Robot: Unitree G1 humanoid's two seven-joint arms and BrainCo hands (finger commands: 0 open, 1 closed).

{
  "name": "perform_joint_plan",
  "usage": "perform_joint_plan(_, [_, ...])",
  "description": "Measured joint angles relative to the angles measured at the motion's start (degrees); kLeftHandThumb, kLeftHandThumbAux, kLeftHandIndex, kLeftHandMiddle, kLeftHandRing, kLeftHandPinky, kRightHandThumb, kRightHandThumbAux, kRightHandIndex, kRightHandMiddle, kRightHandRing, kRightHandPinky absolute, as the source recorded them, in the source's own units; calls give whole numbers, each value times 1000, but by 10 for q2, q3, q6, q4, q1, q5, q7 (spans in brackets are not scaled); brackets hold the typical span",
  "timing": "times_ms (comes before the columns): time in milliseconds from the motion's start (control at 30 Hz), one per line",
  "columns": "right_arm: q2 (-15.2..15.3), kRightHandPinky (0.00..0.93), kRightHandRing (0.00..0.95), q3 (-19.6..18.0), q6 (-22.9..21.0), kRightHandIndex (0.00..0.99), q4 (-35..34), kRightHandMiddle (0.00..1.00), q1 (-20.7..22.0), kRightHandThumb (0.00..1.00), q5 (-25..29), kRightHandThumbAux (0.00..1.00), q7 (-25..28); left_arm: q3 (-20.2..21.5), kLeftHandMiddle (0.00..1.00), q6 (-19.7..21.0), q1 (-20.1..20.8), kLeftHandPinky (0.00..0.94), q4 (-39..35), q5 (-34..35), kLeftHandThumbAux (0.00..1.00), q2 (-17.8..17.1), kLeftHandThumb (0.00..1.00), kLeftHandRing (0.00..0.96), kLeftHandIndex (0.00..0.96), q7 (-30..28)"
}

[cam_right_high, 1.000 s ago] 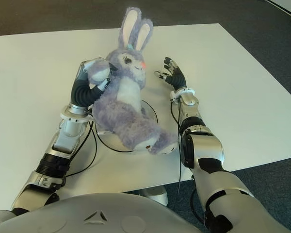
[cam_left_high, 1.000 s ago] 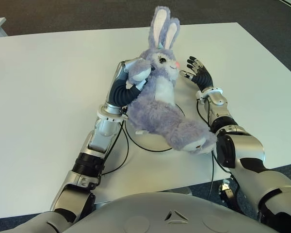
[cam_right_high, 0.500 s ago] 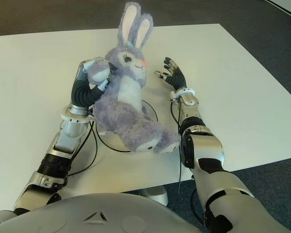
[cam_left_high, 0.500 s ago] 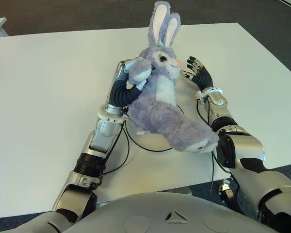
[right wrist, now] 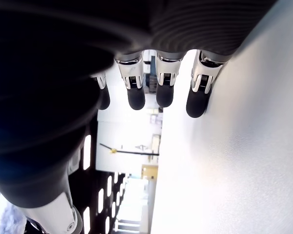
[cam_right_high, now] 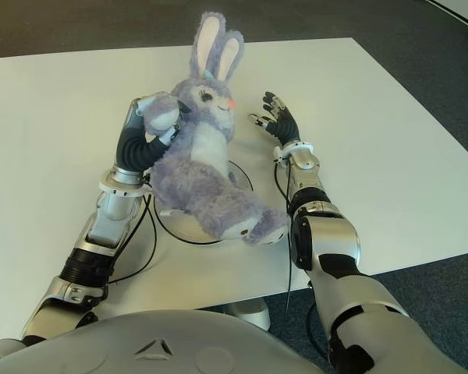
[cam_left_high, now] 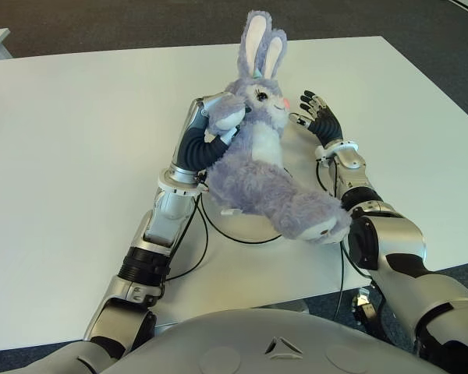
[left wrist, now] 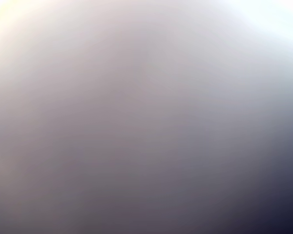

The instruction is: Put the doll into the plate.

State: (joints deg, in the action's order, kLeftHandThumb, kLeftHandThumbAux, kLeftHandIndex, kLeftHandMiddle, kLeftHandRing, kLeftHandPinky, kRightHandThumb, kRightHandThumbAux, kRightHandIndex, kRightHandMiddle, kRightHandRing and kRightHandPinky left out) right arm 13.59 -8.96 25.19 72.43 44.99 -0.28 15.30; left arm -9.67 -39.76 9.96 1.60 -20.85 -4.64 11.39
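White tabletop [cam_left_high: 78,156] fills most of both eye views, with dark carpeted floor [cam_left_high: 140,23] beyond its far edge. At the middle of the table a purple plush rabbit doll [cam_left_high: 257,167] with a white belly, upright white-lined ears and a pink nose leans back, its body slanting toward the robot and its feet pointing to the near right. Under it lies a pale round plate [cam_left_high: 253,227], mostly covered by the doll, with only near and far-right parts of its rim showing; the doll's lower body hangs over or rests on the plate, and whether they touch cannot be told. No brand, label or writing can be read on the doll, the plate or the table. The left hand [cam_left_high: 218,117] is curled around the doll's raised arm, on the doll's right side beside its head, gripping it; its own wrist view is a featureless blur. The right hand [cam_left_high: 318,117] shows just right of the doll's head, fingers [right wrist: 136,95] spread and holding nothing, apart from the plush.
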Motion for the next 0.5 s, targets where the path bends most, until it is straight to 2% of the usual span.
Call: perform_joint_plan(500, [0,53,36,0,0,19,0,41,0,211,1,763,1,3,838,35,2,847,5,-24,694,6,741,844,443,8])
